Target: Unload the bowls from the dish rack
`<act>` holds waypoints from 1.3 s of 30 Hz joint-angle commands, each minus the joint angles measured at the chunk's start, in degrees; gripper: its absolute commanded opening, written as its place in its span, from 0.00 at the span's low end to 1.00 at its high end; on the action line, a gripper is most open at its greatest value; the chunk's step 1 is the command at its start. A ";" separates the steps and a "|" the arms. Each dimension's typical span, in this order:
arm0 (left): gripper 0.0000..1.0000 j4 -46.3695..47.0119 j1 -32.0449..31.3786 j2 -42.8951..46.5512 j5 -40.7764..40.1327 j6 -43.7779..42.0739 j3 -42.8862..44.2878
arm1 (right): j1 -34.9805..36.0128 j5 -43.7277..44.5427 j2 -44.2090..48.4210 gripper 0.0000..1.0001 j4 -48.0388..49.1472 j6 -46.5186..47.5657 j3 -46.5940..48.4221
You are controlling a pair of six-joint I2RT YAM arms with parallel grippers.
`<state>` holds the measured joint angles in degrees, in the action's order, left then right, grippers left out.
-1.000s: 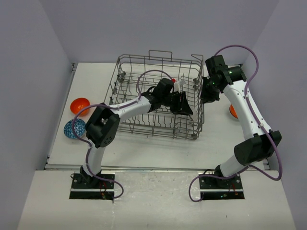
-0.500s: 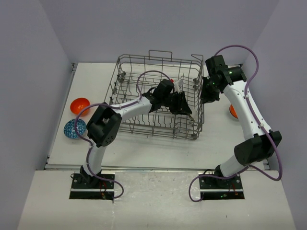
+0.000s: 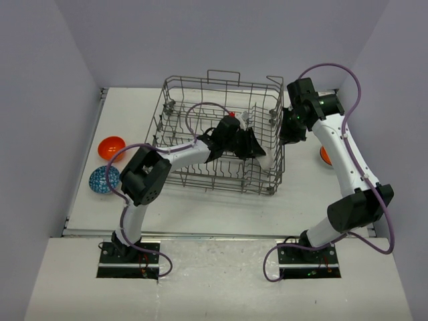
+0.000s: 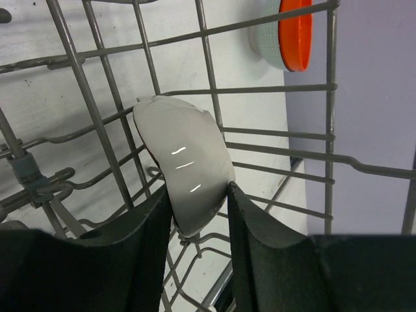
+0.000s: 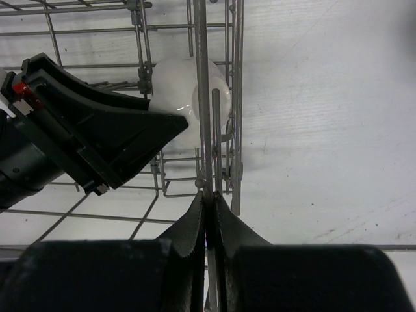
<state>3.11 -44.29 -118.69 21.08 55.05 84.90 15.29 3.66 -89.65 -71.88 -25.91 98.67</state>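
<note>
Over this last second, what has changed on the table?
The left gripper, closed on the white bowl inside the rack, shifted slightly lower, taking the bowl along. The right gripper stays pinched on the rack's side wire. The rack, the orange bowl and the blue bowl have not moved.

Even light (glinting bowl (image 4: 185,159))

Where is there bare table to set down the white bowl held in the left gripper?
Bare: the near strip between the dish rack and the table edge, and the far-left corner beyond the left orange bowl. Crowded: left edge, that bowl and the speckled bowl; right side, right gripper pinching the rack, right orange bowl behind its arm.
</note>
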 commanded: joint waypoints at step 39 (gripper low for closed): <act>0.00 5.75 1.75 7.94 0.80 1.12 0.37 | 0.09 -0.85 3.69 0.00 4.20 2.09 -5.51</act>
<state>7.66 -45.04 -118.43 20.82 59.44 87.02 15.29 3.44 -86.80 -67.94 -23.99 94.85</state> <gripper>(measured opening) 0.074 0.024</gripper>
